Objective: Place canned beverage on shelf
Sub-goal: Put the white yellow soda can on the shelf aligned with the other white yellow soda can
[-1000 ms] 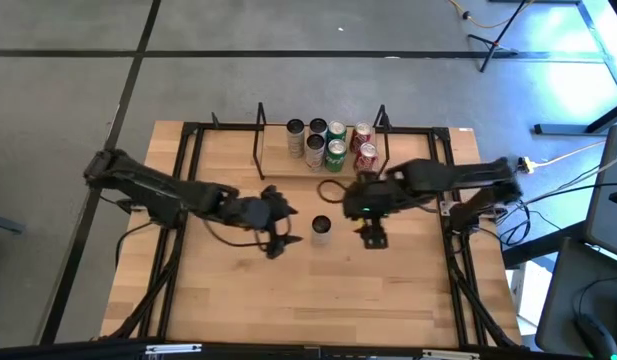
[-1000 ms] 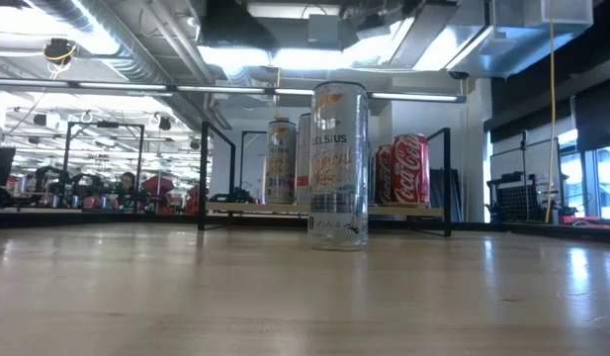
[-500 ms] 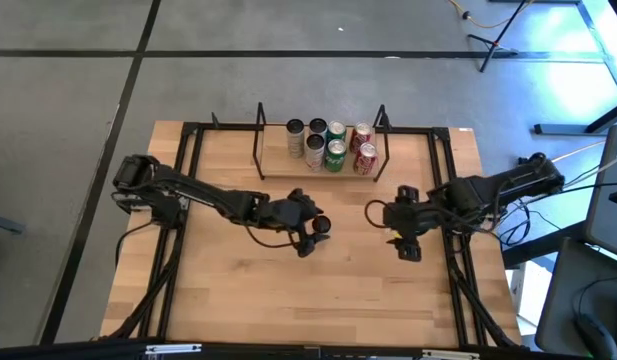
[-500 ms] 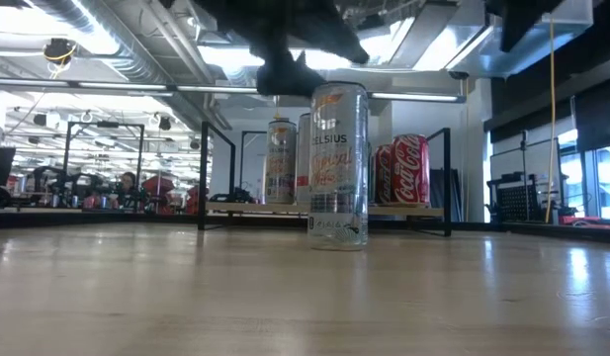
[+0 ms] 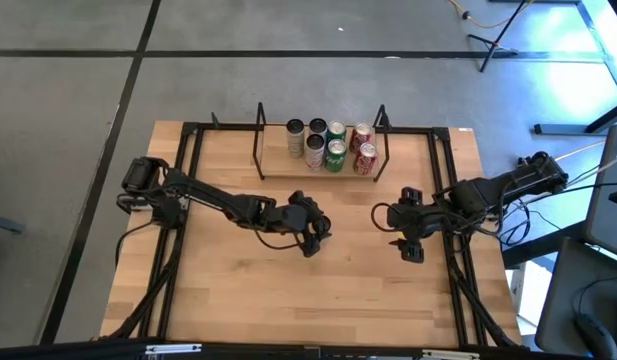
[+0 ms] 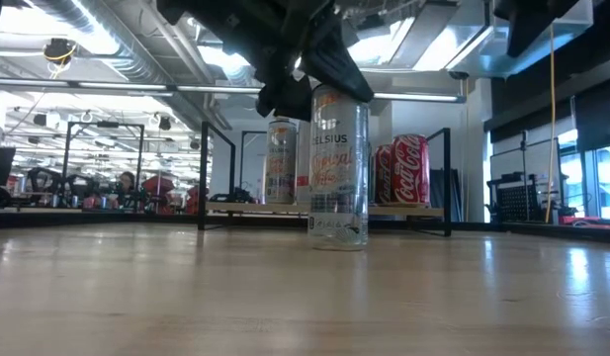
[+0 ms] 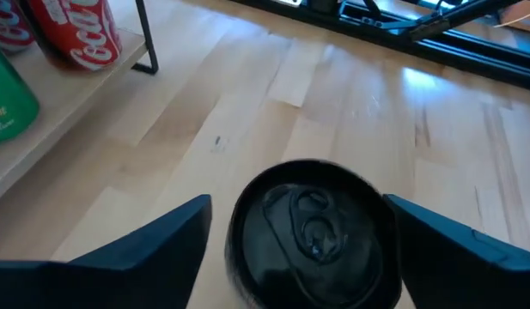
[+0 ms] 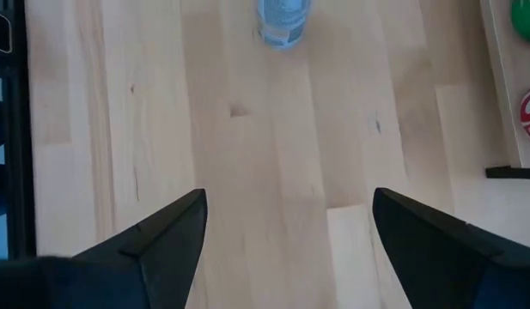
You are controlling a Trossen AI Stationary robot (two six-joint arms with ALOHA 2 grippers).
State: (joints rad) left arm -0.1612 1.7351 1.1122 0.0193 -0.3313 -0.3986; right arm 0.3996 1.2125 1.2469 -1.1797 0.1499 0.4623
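Can [image 6: 338, 163] upright, left gripper [image 7: 303, 249] open astride rim

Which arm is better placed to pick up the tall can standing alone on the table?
Left. Its claw hangs open right over the tall can, one finger on each side. The right claw sits apart, nearer the table's right edge.

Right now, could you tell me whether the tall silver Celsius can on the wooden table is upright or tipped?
Upright: the tall silver Celsius can stands on its base, with the left gripper open around its top.
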